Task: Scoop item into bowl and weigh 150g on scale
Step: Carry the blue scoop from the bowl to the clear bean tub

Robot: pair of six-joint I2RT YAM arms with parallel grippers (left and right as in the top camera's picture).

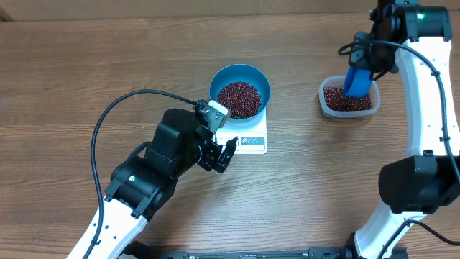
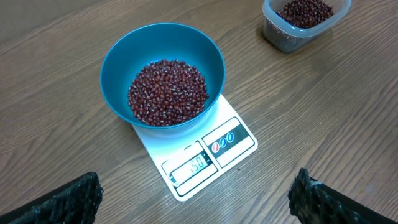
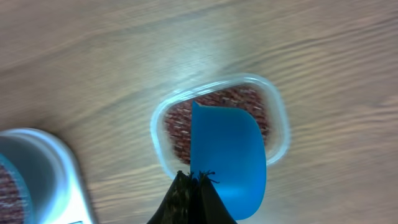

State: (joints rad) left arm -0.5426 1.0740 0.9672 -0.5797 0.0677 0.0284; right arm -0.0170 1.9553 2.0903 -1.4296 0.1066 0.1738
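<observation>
The blue bowl (image 1: 240,90) (image 2: 163,78) stands on the white scale (image 1: 251,139) (image 2: 205,155), with a heap of dark red-brown beans (image 1: 238,98) (image 2: 168,92) inside; the display faces my left wrist camera. My left gripper (image 1: 224,152) (image 2: 196,199) hovers open just in front of the scale, nothing between its fingers (image 2: 62,202). Over the clear tub (image 1: 348,98) (image 3: 217,124) of beans, my right gripper (image 1: 359,68) (image 3: 198,177) is shut on the handle of the small blue scoop (image 1: 357,80) (image 3: 229,158), whose cup hangs above the tub.
Brown wooden tabletop (image 1: 86,72) all round. A black cable (image 1: 122,108) loops from the left arm. The right arm's white links (image 1: 431,108) run down the right side. The tub (image 2: 301,22) lies far right of the scale.
</observation>
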